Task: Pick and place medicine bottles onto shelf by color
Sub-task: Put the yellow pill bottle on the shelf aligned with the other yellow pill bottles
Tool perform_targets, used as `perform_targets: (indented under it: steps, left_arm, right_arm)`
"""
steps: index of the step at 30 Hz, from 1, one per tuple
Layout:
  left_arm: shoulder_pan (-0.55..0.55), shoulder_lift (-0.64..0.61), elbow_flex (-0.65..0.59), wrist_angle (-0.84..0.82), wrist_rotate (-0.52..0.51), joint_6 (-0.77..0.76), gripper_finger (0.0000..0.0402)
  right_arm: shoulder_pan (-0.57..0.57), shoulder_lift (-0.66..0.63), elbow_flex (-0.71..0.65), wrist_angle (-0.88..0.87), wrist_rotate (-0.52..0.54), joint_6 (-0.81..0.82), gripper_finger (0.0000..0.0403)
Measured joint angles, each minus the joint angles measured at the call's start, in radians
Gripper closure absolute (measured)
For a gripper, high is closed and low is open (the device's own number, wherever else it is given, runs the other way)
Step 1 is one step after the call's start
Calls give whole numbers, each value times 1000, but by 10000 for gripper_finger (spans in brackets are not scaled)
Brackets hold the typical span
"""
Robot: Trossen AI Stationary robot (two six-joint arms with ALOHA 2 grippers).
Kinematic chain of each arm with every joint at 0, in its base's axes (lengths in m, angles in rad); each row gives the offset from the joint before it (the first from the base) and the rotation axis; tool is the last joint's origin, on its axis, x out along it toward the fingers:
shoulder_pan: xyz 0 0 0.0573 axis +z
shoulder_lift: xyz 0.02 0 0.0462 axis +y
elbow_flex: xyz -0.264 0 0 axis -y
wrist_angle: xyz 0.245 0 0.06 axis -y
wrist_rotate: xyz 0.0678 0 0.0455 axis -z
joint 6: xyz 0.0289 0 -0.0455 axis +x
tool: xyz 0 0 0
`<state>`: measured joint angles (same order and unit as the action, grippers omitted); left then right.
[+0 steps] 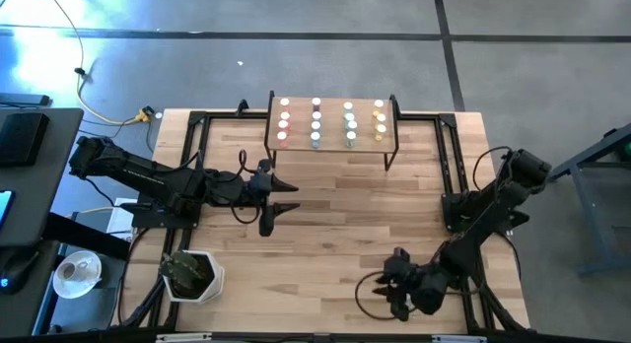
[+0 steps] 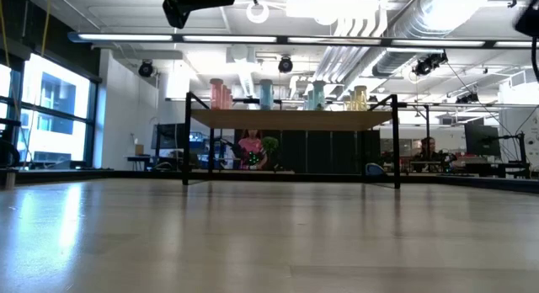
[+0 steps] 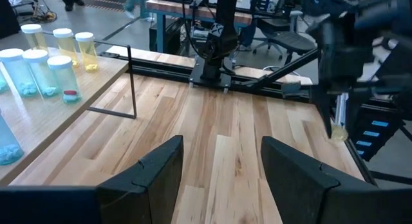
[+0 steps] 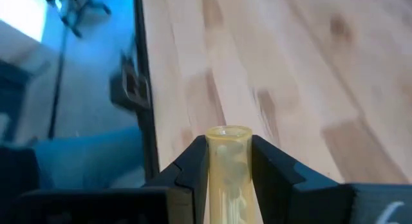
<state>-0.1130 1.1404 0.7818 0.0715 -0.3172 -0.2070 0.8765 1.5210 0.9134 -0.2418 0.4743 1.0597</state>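
R gripper (image 4: 228, 161) clamped on yellow bottle (image 4: 228, 166) — L gripper (image 3: 220, 166) fingers apart, nr shelf (image 1: 331, 143).

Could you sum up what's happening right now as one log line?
right end effector: shut on yellow bottle | left end effector: open, empty | shelf: bottles in color columns

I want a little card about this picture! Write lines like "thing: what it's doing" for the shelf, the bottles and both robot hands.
shelf: small light-wood shelf on thin black legs, at the table's far edge
bottles on shelf: tiny white-capped medicine bottles in four columns: pink, blue, green, yellow
held bottle: a pale yellow see-through bottle, no cap visible on it
right gripper: shut on that bottle, at the table's near right corner
left gripper: open, empty, over bare wood table
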Motion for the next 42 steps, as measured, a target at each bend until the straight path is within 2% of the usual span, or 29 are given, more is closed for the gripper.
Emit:
perform_targets:
  steps: [3,11,16,21,27,35,42]
  left_arm:
    - [0,0,0,0,0,22,202]
    - [0,0,0,0,0,200,202]
    - [0,0,0,0,0,337,202]
    - [0,0,0,1,0,512,202]
    - [-25,0,0,12,0,705,202]
    - [-70,0,0,86,-11,1017,202]
    - [-87,16,0,133,-128,1272,202]
  right_arm:
    - [-40,-41,0,34,28,-51,318]
    - [-171,-148,1,146,30,-167,318]
    - [-256,-202,1,219,26,-211,318]
    - [-348,-224,2,329,-21,-256,318]
    - [-464,-225,2,397,-110,-254,318]
    - [-598,-225,2,526,-170,-203,318]
    - [-684,-225,2,624,-207,-166,318]
